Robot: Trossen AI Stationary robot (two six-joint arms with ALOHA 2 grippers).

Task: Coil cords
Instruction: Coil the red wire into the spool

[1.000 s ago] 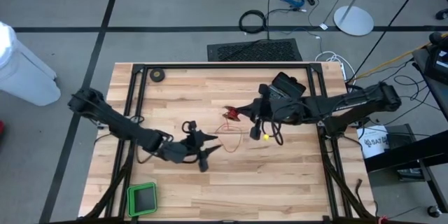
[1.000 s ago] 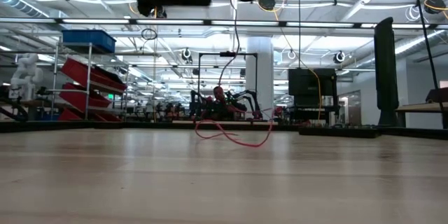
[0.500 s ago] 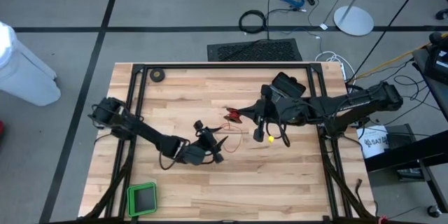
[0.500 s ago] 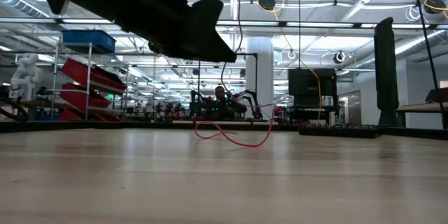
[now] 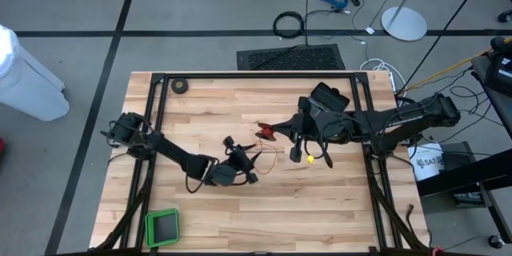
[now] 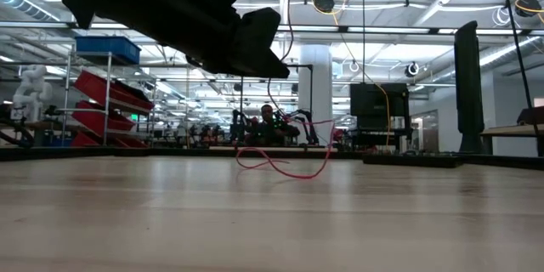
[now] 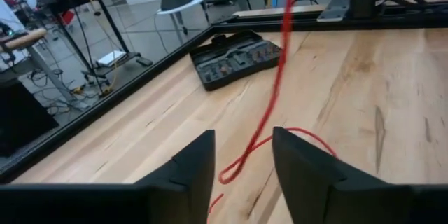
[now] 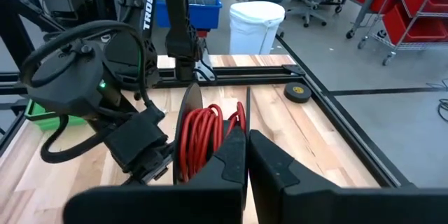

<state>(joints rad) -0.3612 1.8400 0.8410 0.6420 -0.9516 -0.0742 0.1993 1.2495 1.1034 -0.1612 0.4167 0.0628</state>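
Left gripper (image 7: 241,164) hovers fingers spread, straddling the red wire (image 7: 278,77) that runs up between them, so it can pinch and guide the strand. Beyond it, the right gripper (image 8: 246,155) is pressed together on the reel (image 8: 199,136), red turns already wound, held raised so the loose loop on the table (image 5: 200,120) can feed in.

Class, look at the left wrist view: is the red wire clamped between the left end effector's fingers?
No. The red wire runs through the gap between the open fingers, touching neither.
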